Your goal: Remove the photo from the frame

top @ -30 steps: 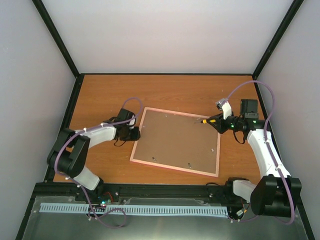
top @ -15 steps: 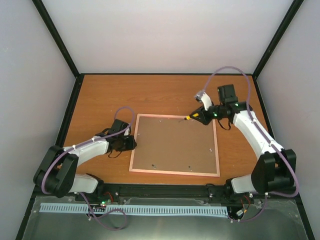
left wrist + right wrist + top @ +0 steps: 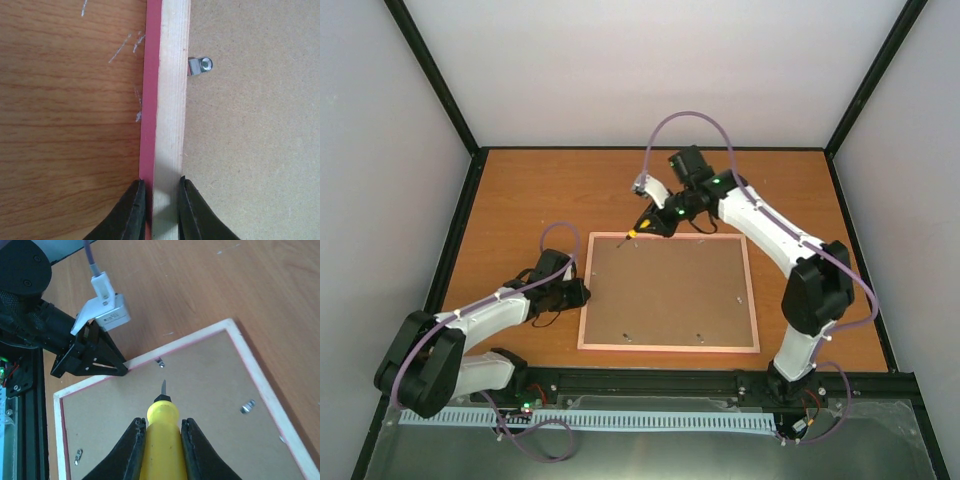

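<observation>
Pink frame [image 3: 668,347] face-down on bench [image 3: 520,190]; photo unseen, presumably under backing board [image 3: 670,290]. L claw [image 3: 157,187] pinches frame's rail. R claw [image 3: 161,424] clamps screwdriver [image 3: 162,445], tip pointing at tab [image 3: 160,361] just ahead. Step: freeing tabs. Next: seat tip against tab, swing it off board.

A robotics lab test cell. A wood-grain surface [image 3: 540,190] is boxed in by plain white panels [image 3: 660,70] on black posts [image 3: 435,75]. The left arm [image 3: 490,305] and right arm [image 3: 770,225] are bolted to a black rail [image 3: 650,378]. A purple cable [image 3: 685,118] loops above the right hand [image 3: 650,222], and a slotted cable duct [image 3: 590,420] runs well in front of it.
</observation>
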Controlling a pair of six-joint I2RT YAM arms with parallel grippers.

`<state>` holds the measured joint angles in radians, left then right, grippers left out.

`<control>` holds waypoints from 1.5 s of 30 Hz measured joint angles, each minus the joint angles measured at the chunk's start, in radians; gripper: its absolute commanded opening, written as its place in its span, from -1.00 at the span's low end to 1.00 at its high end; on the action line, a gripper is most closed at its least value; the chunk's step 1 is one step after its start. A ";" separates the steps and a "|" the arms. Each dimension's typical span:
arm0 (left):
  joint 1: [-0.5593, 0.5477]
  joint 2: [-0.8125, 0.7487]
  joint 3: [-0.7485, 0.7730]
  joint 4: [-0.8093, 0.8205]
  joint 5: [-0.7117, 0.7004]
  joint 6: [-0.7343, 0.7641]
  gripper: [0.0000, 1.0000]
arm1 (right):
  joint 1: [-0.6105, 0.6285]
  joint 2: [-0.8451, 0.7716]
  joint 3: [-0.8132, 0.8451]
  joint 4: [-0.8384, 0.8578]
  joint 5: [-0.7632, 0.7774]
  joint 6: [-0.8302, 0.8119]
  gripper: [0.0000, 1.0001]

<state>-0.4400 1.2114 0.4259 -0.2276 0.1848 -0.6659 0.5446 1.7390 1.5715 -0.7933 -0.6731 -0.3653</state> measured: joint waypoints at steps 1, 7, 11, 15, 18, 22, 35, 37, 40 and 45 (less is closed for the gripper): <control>0.000 0.000 -0.002 0.004 0.000 -0.001 -0.98 | 0.019 0.020 0.014 -0.004 0.006 0.000 -0.94; 0.000 0.004 -0.005 0.020 0.000 -0.003 -0.99 | 0.108 0.132 0.091 -0.026 0.031 0.001 -0.94; 0.000 0.018 -0.005 0.045 0.005 -0.007 -0.98 | 0.158 0.230 0.168 -0.032 0.042 0.004 -0.94; 0.000 0.024 -0.006 0.062 0.007 -0.010 -0.99 | 0.191 0.306 0.209 -0.037 0.067 0.009 -0.94; 0.000 0.024 -0.011 0.072 0.008 -0.010 -0.99 | 0.203 0.338 0.210 -0.043 0.090 0.012 -0.94; 0.000 0.024 -0.015 0.082 0.011 -0.010 -0.98 | 0.207 0.361 0.210 -0.043 0.114 0.014 -0.94; 0.000 0.023 -0.025 0.102 0.018 -0.010 -0.98 | 0.207 0.370 0.215 -0.040 0.135 0.038 -0.95; 0.000 0.023 -0.025 0.103 0.019 -0.010 -0.99 | 0.207 0.374 0.222 -0.038 0.142 0.046 -0.94; 0.000 0.022 -0.030 0.109 0.022 -0.010 -0.99 | 0.207 0.375 0.223 -0.033 0.145 0.056 -0.95; 0.000 0.022 -0.034 0.121 0.022 -0.010 -0.99 | 0.207 0.375 0.224 -0.027 0.153 0.068 -0.95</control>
<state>-0.4400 1.2331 0.3920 -0.1070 0.2070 -0.6758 0.7517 2.1143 1.7950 -0.8207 -0.5205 -0.2977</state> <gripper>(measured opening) 0.163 0.116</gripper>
